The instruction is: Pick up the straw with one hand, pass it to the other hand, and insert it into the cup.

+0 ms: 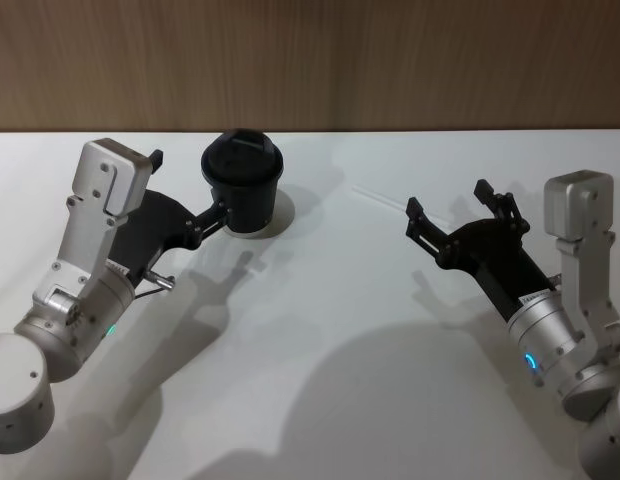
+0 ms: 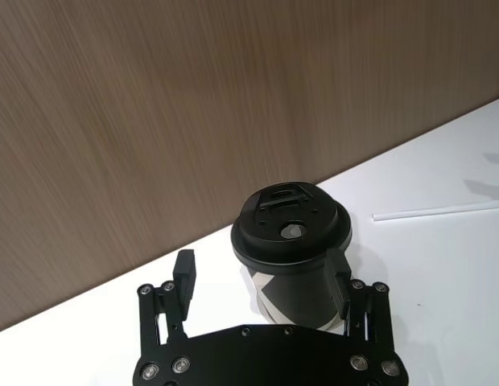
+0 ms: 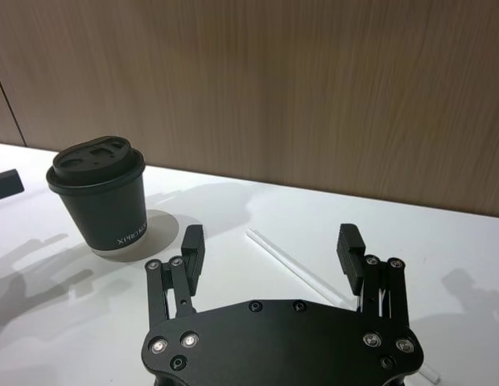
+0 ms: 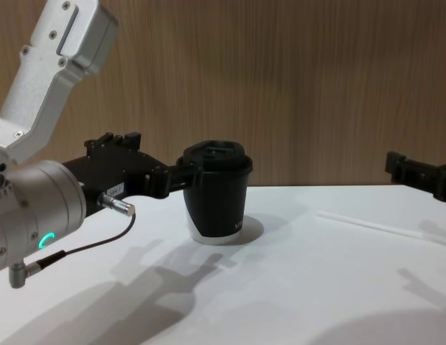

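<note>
The black right gripper (image 3: 271, 241) gapes wide and empty; the thin white plastic straw (image 3: 291, 262) lies flat between its 2 jaws. Best to descend level, pinching mid-straw. The black left gripper (image 2: 261, 269), open too, brackets the black lidded paper cup (image 2: 291, 232).

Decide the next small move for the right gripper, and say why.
Probably lower the right gripper and close on the straw: its jaws stand open and the straw lies flat on the table between and below them, ungrasped.
</note>
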You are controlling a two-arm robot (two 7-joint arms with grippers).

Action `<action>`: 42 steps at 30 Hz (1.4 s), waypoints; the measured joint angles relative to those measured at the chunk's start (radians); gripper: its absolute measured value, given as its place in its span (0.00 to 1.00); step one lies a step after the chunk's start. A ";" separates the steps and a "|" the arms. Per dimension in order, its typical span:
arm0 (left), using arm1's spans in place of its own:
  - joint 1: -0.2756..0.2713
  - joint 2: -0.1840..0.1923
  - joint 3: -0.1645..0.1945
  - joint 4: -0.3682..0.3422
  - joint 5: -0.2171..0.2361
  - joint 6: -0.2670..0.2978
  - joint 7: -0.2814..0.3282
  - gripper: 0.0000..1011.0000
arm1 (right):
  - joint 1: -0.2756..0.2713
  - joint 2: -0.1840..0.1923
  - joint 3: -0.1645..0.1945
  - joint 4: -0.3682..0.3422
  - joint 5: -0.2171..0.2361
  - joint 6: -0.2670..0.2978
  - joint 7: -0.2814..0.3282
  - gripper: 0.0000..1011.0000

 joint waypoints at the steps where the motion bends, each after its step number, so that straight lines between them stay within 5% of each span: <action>1: 0.000 0.000 0.000 0.000 0.000 0.000 0.000 0.99 | 0.000 0.000 0.000 0.000 0.000 0.000 0.000 0.99; 25: 0.000 0.000 0.000 0.000 0.000 0.000 0.000 0.99 | -0.003 0.005 0.006 -0.001 -0.009 0.007 -0.003 0.99; 42: 0.000 0.000 0.000 0.000 0.000 0.000 0.000 0.99 | 0.009 0.094 0.020 0.016 -0.097 0.050 0.021 0.99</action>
